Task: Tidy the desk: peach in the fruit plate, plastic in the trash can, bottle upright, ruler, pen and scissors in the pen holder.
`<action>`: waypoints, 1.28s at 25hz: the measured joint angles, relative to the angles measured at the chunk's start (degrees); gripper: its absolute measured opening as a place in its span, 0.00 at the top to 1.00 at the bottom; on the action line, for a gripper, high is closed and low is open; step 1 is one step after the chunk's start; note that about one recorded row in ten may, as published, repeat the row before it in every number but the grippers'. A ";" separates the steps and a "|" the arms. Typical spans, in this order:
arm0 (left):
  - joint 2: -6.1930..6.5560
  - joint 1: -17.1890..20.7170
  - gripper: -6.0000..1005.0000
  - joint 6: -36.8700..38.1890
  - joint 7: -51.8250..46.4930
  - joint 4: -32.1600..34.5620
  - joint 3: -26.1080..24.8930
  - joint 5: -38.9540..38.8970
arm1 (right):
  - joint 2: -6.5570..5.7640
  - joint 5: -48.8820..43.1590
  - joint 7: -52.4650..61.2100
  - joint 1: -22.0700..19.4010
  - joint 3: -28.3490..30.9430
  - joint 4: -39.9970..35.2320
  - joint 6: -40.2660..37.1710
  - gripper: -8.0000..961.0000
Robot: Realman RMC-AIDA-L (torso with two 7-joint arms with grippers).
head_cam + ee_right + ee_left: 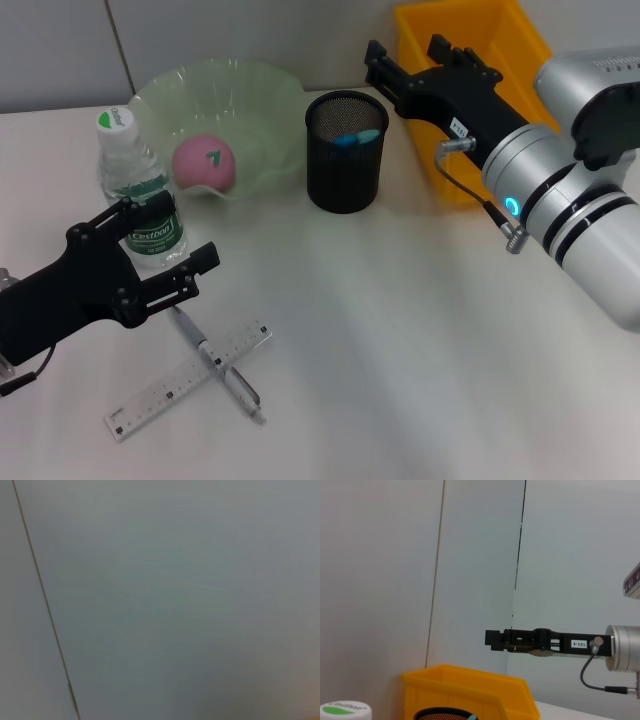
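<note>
The water bottle [140, 190] stands upright at the left, and its cap shows in the left wrist view [345, 711]. My left gripper [170, 235] is open, with one finger in front of the bottle's label. The pink peach [205, 162] lies in the green fruit plate [260, 90]. A clear ruler [160, 392] and a silver pen [240, 385] lie crossed near the front. Blue scissors handles [357, 137] stick up inside the black mesh pen holder [345, 185]. My right gripper [405, 52] is open and empty, raised between the holder and the yellow bin; it also shows in the left wrist view [492, 639]. Plastic is in view.
The yellow bin [520, 40] stands at the back right, partly behind my right arm, and shows in the left wrist view [470, 690]. A grey wall runs behind the desk. The right wrist view shows only the wall.
</note>
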 joint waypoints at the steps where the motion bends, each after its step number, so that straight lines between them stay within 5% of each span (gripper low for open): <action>1: 0.00 0.00 0.17 0.00 0.00 0.00 0.00 0.00 | 0.11 0.06 0.00 -0.51 0.19 -0.91 -0.86 0.19; 9: -0.01 -0.03 0.17 -0.16 0.00 0.30 0.00 0.01 | 0.20 0.37 0.02 -2.40 4.12 -10.99 -13.25 0.19; 17: 0.08 -0.17 0.17 -0.52 -0.48 1.19 -0.03 -0.17 | -1.08 0.96 0.01 0.20 12.38 -20.76 -32.77 0.19; 24: 0.09 -0.44 0.17 -0.64 -0.52 1.31 -0.16 -0.39 | -1.28 16.32 -10.54 5.11 25.73 -24.24 -56.07 0.19; 29: 0.05 -0.53 0.17 -0.74 -0.52 1.38 -0.38 -0.43 | 0.38 28.64 -23.28 8.46 38.68 -20.68 -74.24 0.19; 32: -0.05 -0.46 0.17 -0.75 -0.56 1.38 -0.76 -0.45 | 0.21 33.82 -30.68 9.86 45.23 -16.82 -85.88 0.19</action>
